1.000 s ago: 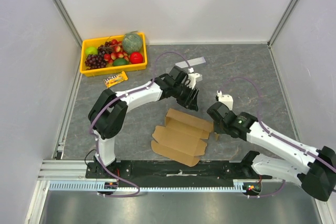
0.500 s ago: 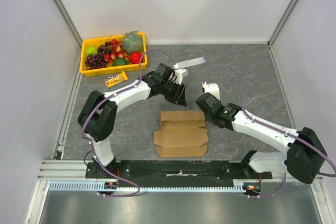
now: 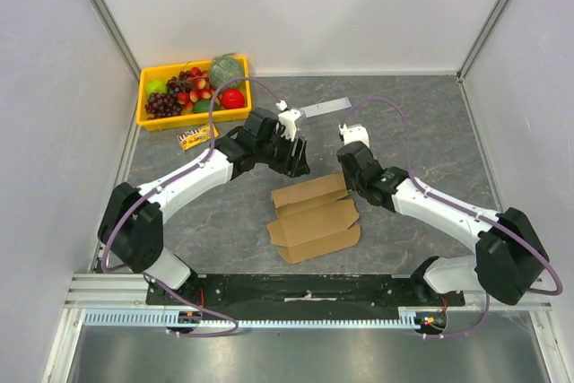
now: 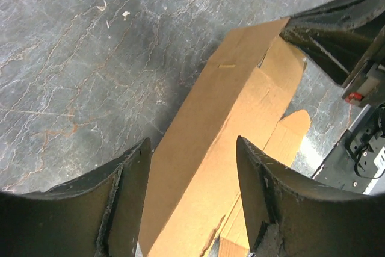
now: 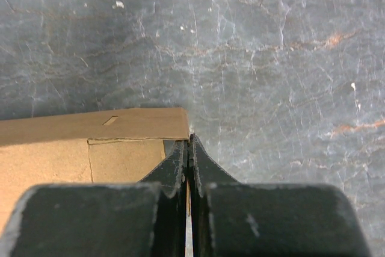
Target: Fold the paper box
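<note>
**Grey tabletop: box swung round, left hand let go of the far wall**

Grey stone-patterned table (image 3: 430, 123) between white walls is your work surface. The plain brown cardboard paper box (image 3: 314, 217) lies near its middle, just ahead of the two arm bases. The yellow plastic tray (image 3: 148, 118) of fruit and the small grey-white strip (image 3: 325, 108) sit well clear of it, farther back.

Compare the overhead view with a second ago. The box has turned: its far edge then dropped toward the right and now rises toward the right. Both arms have also stretched farther out over the table.

The left gripper (image 4: 192, 148) has its fingers (image 4: 129, 209) spread, both above and behind the far long wall. That wall is lifted off the table and throws a shadow there. Neither pad visibly touches the card, so I judge this hand has released it.

The right gripper (image 5: 189, 145) is clenched tight, with its tips at the box's far right corner and touching the end of that wall. You cannot tell from the wrist view whether a sliver of card is pinched between the tips or they only press against it.

For the task, the fold is still early. One long wall is up, and the near panels and flaps lie flat. With the left hand off, that wall may sag back unless the right corner stays held.
</note>
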Controlling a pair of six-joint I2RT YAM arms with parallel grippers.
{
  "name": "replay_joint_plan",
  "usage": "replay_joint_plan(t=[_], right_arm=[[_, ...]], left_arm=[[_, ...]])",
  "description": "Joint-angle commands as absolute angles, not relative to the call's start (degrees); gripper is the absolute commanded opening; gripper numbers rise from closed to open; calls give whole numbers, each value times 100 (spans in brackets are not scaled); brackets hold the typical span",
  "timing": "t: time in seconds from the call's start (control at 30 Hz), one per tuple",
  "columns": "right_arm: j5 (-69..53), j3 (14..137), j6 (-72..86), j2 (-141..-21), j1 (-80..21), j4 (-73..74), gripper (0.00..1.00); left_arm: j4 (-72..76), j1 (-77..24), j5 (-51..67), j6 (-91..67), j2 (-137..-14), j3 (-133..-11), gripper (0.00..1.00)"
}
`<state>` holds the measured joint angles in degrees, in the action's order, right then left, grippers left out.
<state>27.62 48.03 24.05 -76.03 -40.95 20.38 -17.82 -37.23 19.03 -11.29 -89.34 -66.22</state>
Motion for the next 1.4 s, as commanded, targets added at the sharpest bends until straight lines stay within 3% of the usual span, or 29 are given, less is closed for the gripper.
replay_joint_plan(t=[0.0, 0.1, 0.27, 0.37, 0.53, 0.63, 0.8, 0.97, 1.07, 1.37], right_arm=[[2286, 5027, 1785, -7716, -3929, 1266, 2], [2197, 5115, 1644, -7848, -3920, 1301, 12], [2224, 5063, 1626, -7744, -3867, 1344, 39], [2285, 5071, 1609, -7577, -3823, 1441, 45], [2355, 5168, 1617, -7181, -3771, 1687, 47], [2145, 5291, 1661, -6988, -3762, 1766, 42], [1179, 5528, 1837, -7083, -3744, 1793, 23], [1055, 5572, 1907, -7417, -3700, 1740, 6], [1011, 5493, 1916, -7576, -3648, 1661, 2], [844, 5265, 2004, -7945, -3612, 1468, 0]], left_arm=[[-1793, -3700, 1696, -1134, -8693, -6478, 65], [-1776, -3700, 1661, -1160, -8561, -6267, 64], [-1758, -3700, 1600, -1169, -8350, -6030, 64], [-1775, -3700, 1556, -1160, -8288, -6003, 64], [-1810, -3709, 1468, -1151, -8139, -5977, 63], [-1881, -3718, 1441, -1178, -8060, -5959, 62], [-1881, -3797, 1284, -1265, -7814, -5731, 56], [-1855, -3893, 1116, -1415, -7463, -5397, 41], [-1758, -3929, 1072, -1520, -7199, -5151, 34], [-1731, -3929, 844, -1494, -7101, -4869, 32]])
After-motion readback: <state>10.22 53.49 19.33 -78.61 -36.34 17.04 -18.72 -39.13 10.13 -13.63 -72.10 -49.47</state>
